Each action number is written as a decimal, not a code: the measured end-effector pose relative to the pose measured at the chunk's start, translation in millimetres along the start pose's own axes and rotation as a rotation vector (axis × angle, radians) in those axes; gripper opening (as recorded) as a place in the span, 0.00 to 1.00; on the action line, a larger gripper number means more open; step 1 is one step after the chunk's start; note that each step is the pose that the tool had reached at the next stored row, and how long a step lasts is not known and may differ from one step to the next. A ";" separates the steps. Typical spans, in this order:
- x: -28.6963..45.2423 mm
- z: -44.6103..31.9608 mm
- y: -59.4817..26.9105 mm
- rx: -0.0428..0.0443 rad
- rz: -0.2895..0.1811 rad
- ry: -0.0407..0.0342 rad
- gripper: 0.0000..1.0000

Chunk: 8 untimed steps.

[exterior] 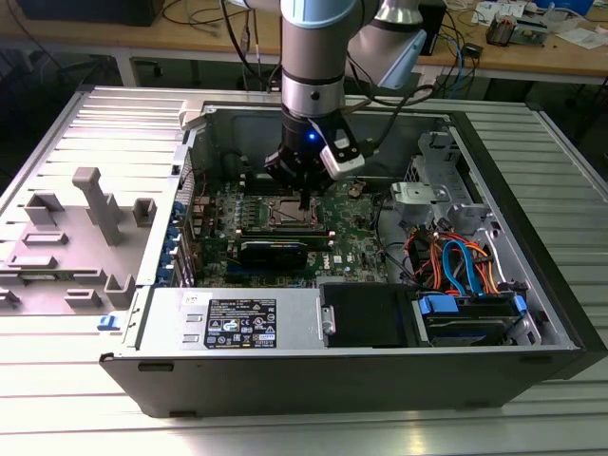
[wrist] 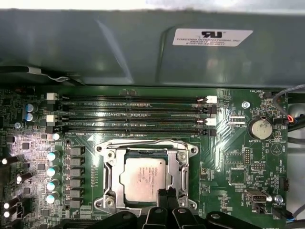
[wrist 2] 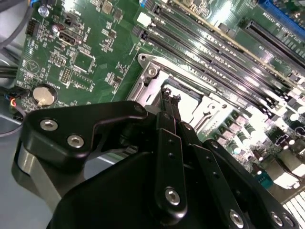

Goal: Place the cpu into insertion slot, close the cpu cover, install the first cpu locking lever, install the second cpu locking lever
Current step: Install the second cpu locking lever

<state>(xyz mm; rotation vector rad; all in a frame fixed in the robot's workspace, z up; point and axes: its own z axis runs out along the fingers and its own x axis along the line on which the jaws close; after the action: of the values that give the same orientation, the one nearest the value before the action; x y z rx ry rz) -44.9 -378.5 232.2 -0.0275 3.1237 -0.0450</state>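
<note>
You see a green motherboard (wrist: 228,157), a dull silver-tan cpu (wrist: 143,177), a silver cpu cover (wrist: 177,164) and a black gripper (wrist: 167,194).

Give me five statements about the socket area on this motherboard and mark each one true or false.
1. The cpu lies in the insertion slot. True.
2. The cpu cover stands raised, clear of the chip. False: it lies flat around the chip, whose metal top shows through the cut-out.
3. The gripper is at the edge of the socket. True.
4. The memory slots are filled with modules. False: all the slots look empty.
5. A round coin battery sits on the board, apart from the socket. True.
</note>
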 end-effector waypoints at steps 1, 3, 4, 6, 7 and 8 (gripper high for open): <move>0.0 -1.3 0.0 0.0003 0.000 0.0000 0.11; -0.4 -4.2 -0.1 0.0004 0.000 0.0006 0.11; -0.6 -4.3 -0.1 0.0002 0.000 0.0016 0.11; -0.7 -4.4 -0.2 0.0002 0.000 0.0048 0.11; -0.8 -4.5 -0.2 0.0004 0.000 0.0071 0.11; -0.7 -4.5 -0.2 0.0003 0.000 0.0090 0.11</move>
<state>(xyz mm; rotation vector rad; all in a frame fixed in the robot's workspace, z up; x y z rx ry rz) -44.2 -378.5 236.8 -0.0277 3.1327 -0.0458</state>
